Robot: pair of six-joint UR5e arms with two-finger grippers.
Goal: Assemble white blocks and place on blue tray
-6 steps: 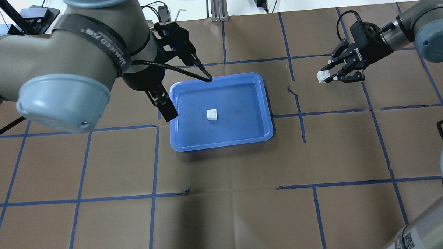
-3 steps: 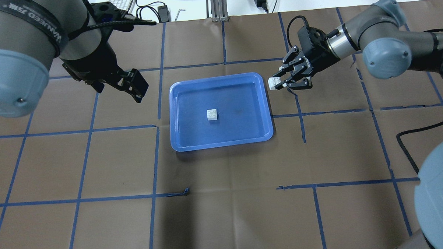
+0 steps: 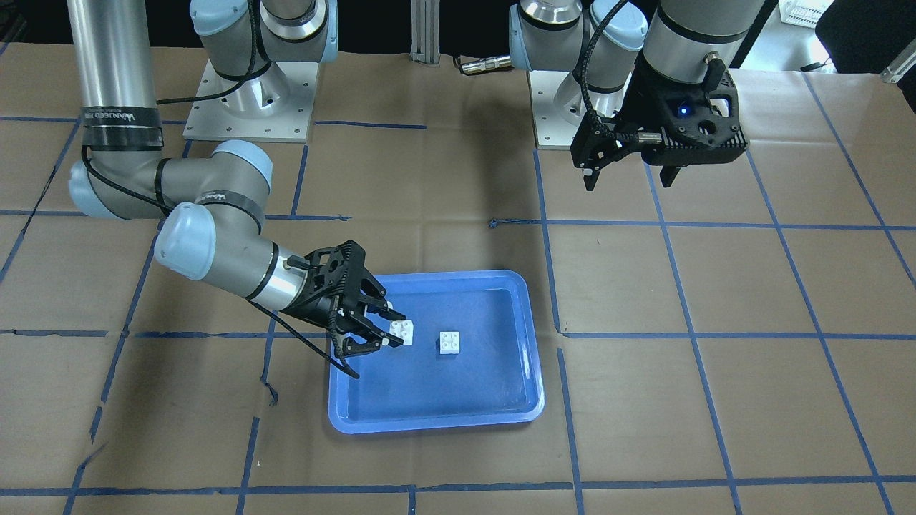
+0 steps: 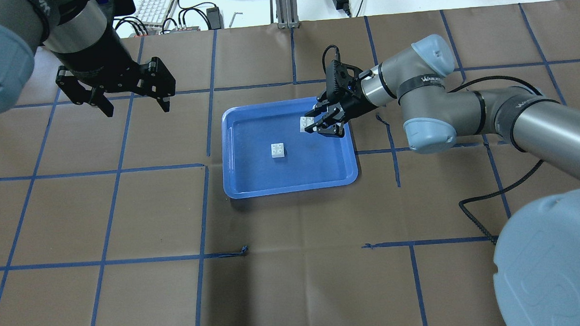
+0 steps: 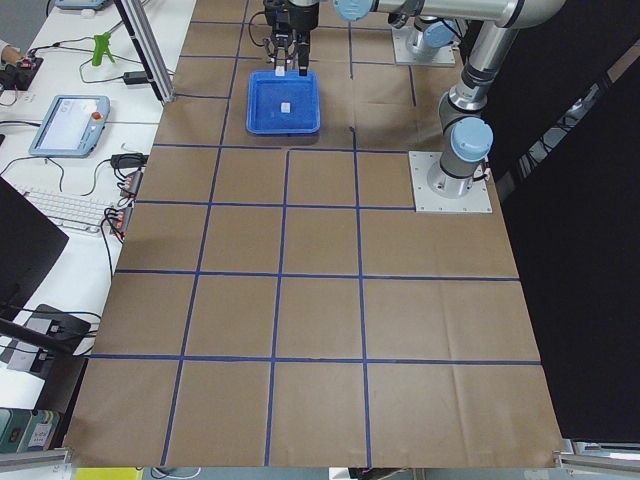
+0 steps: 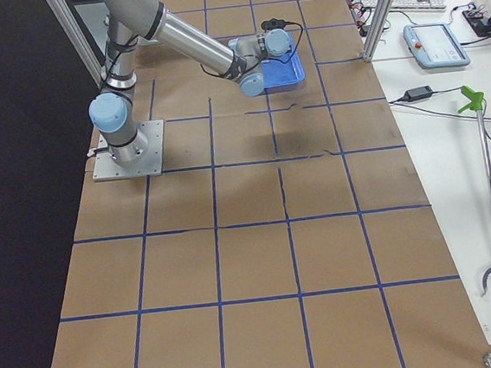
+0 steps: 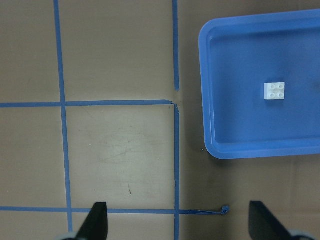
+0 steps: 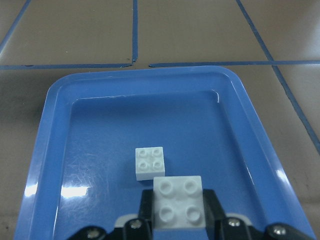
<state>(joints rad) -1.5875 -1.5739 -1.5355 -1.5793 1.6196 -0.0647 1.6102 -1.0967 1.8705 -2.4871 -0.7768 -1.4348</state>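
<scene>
The blue tray [image 4: 291, 190] lies mid-table. One white block [image 4: 278, 150] sits studs-up on its floor. My right gripper [image 4: 317, 123] is shut on the second white block [image 4: 306, 123] and holds it studs-up over the tray's far right part, apart from the first. In the right wrist view the held block [image 8: 178, 202] is just in front of the resting block [image 8: 149, 163]. My left gripper [image 4: 136, 105] is open and empty, above the paper left of the tray. In its wrist view, the tray [image 7: 260, 150] and resting block [image 7: 274, 91] lie at upper right.
Brown paper with a grid of blue tape lines [image 4: 201, 212] covers the table. Both arm bases [image 3: 247, 107] stand at the robot's edge. Cables and a keyboard [image 4: 159, 3] lie beyond the far edge.
My right gripper has carried its white block left, from outside the tray's right rim to over the tray. My left gripper has moved farther left, away from the tray.
</scene>
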